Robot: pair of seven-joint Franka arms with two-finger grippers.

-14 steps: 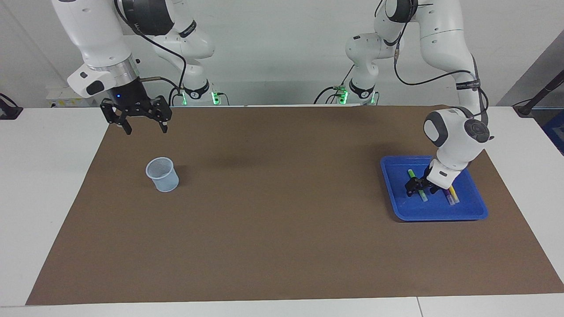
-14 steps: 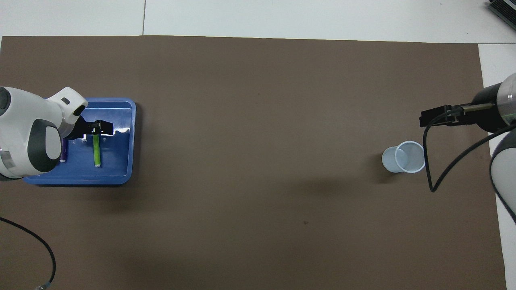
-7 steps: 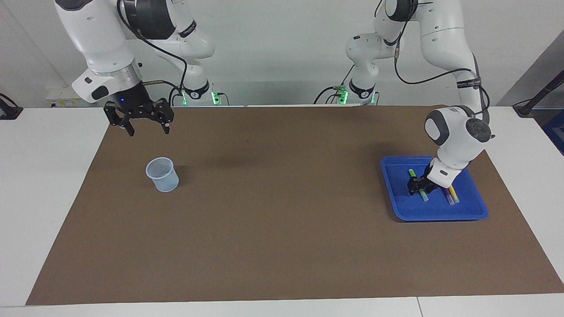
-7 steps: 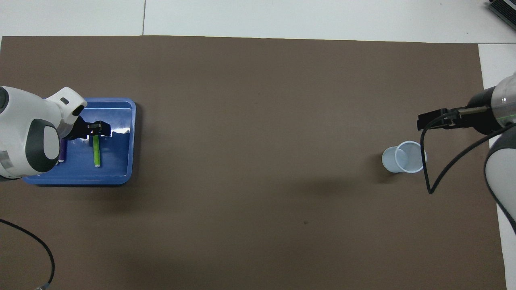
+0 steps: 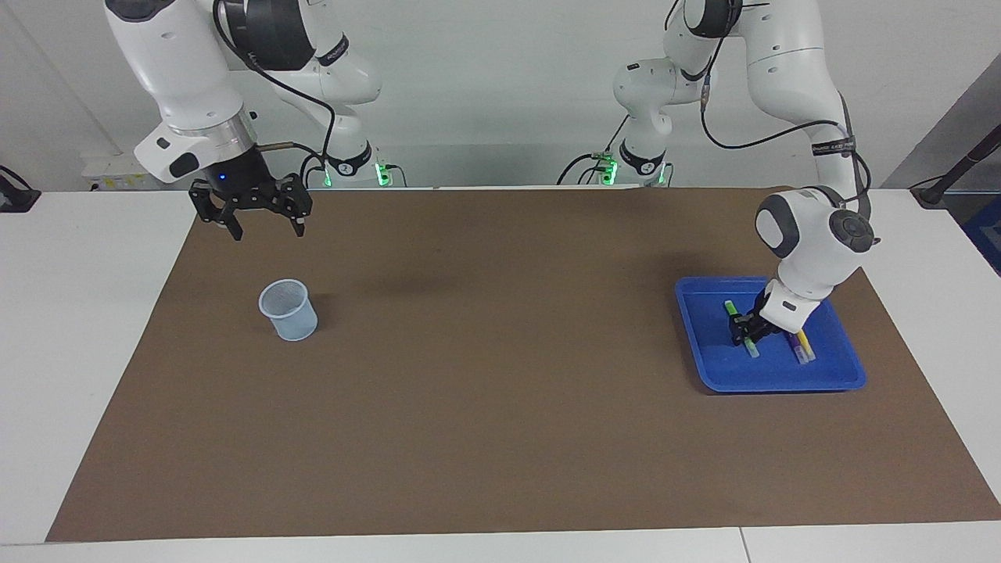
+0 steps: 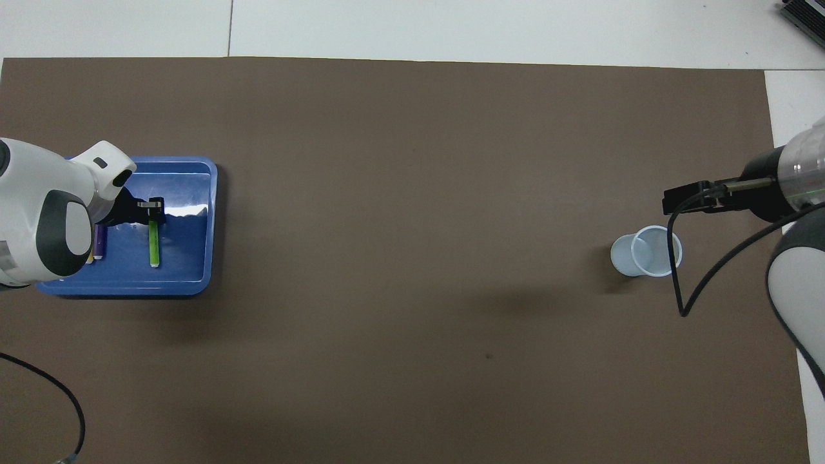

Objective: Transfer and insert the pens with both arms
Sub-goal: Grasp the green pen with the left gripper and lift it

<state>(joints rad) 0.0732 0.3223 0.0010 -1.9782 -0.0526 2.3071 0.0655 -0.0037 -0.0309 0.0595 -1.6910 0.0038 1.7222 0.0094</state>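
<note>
While the left gripper [image 5: 744,331] pinches the green pen [image 5: 740,327] in the tray [image 5: 782,379] — lifting comes next — the right gripper [image 5: 265,227] waits, fingers spread.

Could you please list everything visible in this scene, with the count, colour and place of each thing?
mat: one, brown, covering most of the white table.
tray: one, blue, at the left arm's end.
green pen: one, in the tray, under the left tool.
purple pen: one, in the tray, beside the yellow pen.
yellow pen: one, in the tray.
cup: one, pale blue, at the right arm's end.
left tool: black, down in the tray, fingers at the green pen.
right tool: black, open, raised over the mat, waiting.
</note>
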